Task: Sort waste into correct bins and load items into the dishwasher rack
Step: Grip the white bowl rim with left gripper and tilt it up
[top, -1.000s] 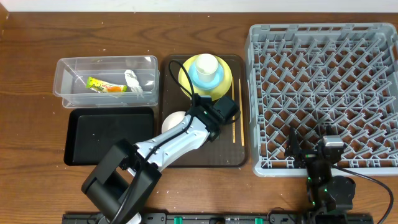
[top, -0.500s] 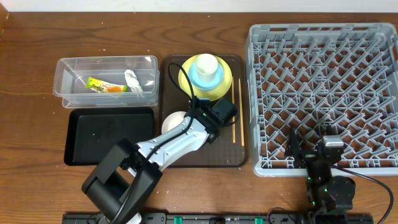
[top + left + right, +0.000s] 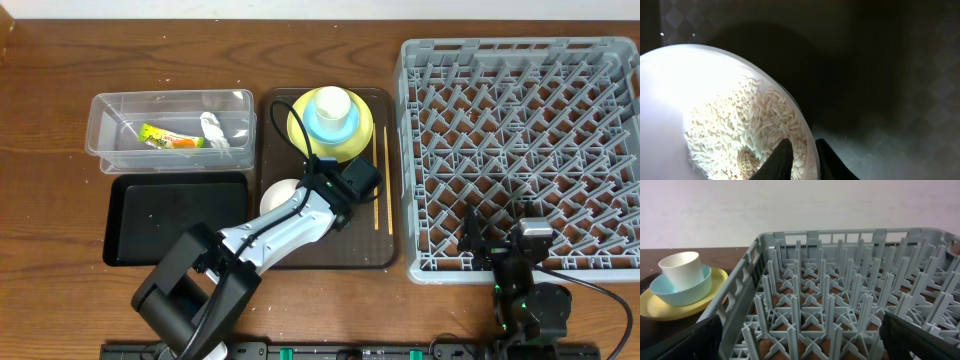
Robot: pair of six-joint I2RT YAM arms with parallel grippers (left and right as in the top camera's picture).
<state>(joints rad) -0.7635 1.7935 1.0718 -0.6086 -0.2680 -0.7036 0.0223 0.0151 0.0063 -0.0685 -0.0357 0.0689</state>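
Left arm stretches to the middle from the near edge, left gripper pinching white bowl rim. Right gripper near right, jaws spread wide.

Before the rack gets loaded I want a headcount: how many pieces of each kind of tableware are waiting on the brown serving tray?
Plates: 1, the yellow plate
Bowls: 2, the light blue bowl and the white bowl
Cups: 1, the white cup
Chopstick pairs: 1, the chopsticks
Total: 5
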